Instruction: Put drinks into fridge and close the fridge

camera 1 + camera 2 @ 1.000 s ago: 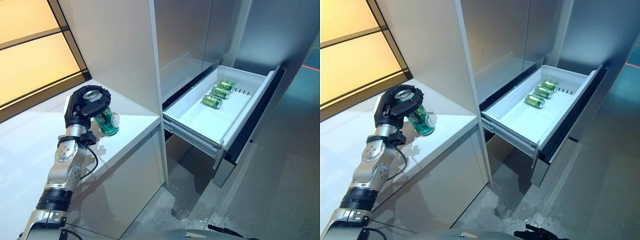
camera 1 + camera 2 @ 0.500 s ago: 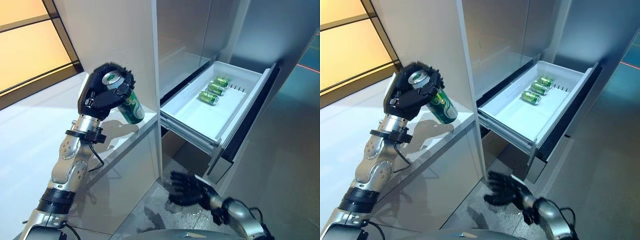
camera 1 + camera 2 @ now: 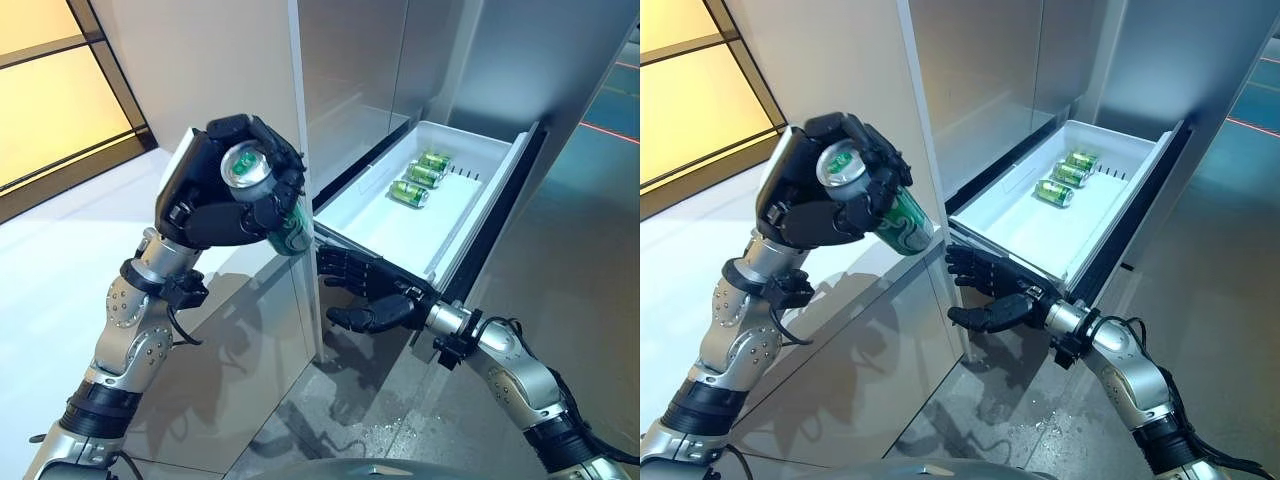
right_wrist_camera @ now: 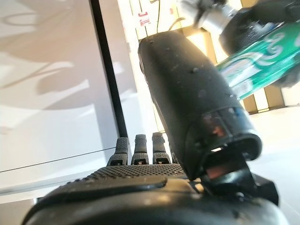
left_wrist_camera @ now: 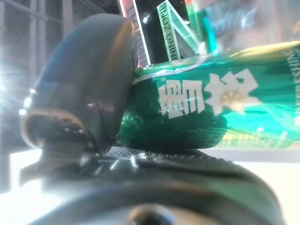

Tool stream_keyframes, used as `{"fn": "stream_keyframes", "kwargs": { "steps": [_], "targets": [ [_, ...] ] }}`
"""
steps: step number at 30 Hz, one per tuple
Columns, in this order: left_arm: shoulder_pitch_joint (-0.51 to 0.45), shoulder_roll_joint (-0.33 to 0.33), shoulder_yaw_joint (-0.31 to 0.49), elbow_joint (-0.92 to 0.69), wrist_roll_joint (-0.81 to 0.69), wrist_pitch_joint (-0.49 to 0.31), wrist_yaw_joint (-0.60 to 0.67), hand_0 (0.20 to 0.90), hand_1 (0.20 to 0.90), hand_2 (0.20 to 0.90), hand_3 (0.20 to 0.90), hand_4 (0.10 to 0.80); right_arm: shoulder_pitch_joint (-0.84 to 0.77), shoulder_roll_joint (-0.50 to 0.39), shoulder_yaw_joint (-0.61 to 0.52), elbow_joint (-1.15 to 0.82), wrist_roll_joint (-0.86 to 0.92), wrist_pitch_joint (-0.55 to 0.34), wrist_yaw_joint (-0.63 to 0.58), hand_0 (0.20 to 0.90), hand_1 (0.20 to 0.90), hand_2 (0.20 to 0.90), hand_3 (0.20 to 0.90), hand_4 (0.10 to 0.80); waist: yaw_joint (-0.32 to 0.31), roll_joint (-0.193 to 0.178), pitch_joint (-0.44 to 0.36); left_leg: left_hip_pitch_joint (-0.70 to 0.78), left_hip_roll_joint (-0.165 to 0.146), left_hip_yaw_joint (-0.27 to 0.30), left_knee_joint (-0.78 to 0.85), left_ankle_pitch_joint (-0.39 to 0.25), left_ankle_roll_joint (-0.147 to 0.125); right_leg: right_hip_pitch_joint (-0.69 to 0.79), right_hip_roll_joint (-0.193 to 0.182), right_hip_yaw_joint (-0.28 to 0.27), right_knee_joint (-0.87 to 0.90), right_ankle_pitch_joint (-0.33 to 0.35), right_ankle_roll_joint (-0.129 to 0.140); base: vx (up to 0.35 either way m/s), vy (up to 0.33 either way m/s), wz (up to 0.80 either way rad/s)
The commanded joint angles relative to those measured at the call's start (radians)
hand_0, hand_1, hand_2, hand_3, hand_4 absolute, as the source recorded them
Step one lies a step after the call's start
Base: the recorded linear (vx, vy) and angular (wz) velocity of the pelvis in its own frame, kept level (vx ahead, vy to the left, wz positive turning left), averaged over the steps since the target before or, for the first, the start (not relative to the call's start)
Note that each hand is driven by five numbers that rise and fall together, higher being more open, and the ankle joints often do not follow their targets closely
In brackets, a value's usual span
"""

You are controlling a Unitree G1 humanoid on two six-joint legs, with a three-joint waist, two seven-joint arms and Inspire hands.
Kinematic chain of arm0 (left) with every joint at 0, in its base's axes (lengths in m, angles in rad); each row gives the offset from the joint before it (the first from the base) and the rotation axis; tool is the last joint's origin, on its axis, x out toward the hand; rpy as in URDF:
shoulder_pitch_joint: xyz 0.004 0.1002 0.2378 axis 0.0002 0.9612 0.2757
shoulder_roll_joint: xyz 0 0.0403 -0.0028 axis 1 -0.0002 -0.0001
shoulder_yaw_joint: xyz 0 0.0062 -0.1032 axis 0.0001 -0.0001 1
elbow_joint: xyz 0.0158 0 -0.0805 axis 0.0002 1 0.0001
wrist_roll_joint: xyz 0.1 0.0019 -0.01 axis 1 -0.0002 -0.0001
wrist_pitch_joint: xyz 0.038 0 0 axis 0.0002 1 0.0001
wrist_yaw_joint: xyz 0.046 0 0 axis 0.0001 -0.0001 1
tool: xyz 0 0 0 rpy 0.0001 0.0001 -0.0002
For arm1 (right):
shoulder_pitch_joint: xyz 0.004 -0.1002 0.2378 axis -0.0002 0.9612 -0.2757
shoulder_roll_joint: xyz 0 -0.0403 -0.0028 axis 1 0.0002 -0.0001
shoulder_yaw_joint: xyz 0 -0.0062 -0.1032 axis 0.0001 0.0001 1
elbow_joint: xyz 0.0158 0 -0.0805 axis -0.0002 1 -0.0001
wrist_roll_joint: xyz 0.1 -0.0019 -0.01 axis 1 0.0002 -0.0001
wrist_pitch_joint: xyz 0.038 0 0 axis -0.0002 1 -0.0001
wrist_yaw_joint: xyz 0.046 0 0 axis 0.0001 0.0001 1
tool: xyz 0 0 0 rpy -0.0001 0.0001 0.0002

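Observation:
My left hand (image 3: 215, 200) is shut on a green can (image 3: 285, 228) and holds it tilted in the air, off the white counter (image 3: 60, 270) and beside the fridge's front edge. The can shows close up in the left wrist view (image 5: 225, 108) and in the right wrist view (image 4: 262, 56). My right hand (image 3: 365, 295) is open, fingers spread, just below and to the right of the can, in front of the open white fridge drawer (image 3: 470, 215). Green cans (image 3: 418, 178) lie on their sides at the back of the drawer.
The tall grey fridge wall (image 3: 220, 70) stands above the counter, with a vertical edge (image 3: 300, 180) next to the can. The drawer's dark front panel (image 3: 500, 210) juts out over the grey floor (image 3: 580, 270).
My left hand has lifted the can higher and further right, toward the drawer. My right hand has risen from near the floor to just under the can. The camera has shifted.

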Motion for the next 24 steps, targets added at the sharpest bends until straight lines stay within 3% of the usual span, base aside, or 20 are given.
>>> {"fn": "stream_keyframes", "kwargs": {
  "steps": [1,7,17,24],
  "targets": [
    [-0.124,0.029,0.017,-0.071,-0.037,-0.041,-0.018,0.300,0.300,0.300,0.200,0.100,-0.155,-0.007,0.002,-0.127,0.082,-0.079,-0.033,0.900,0.900,0.900,0.900,0.800,-0.006,-0.013,-0.045,0.000,-0.094,0.025,0.021,-0.107,0.096,-0.042,0.016,0.050,0.105,-0.088,0.039,0.000,0.000,0.00],
    [-0.183,0.032,-0.064,-0.065,-0.062,0.045,-0.047,0.300,0.300,0.300,0.200,0.100,-0.240,-0.029,0.048,-0.142,0.114,-0.095,-0.094,0.900,0.900,0.900,0.900,0.800,-0.006,-0.016,-0.045,-0.002,-0.096,0.025,0.021,-0.106,0.096,-0.042,0.018,0.048,0.100,-0.081,0.038,0.000,0.000,0.00],
    [-0.253,0.001,-0.156,-0.046,-0.051,0.104,-0.040,0.300,0.300,0.300,0.200,0.100,-0.316,0.001,0.125,-0.147,0.196,-0.036,-0.117,0.900,0.900,0.900,0.900,0.800,-0.010,-0.019,-0.048,-0.002,-0.098,0.027,0.021,-0.104,0.096,-0.042,0.020,0.050,0.095,-0.074,0.039,0.000,0.000,0.00],
    [-0.272,-0.016,-0.194,-0.037,-0.040,0.103,-0.027,0.300,0.300,0.300,0.200,0.100,-0.323,0.034,0.161,-0.145,0.333,0.073,-0.088,0.900,0.900,0.900,0.900,0.800,-0.012,-0.020,-0.050,-0.002,-0.099,0.027,0.020,-0.103,0.096,-0.041,0.021,0.052,0.088,-0.069,0.040,0.000,0.000,0.00]
  ]
}}
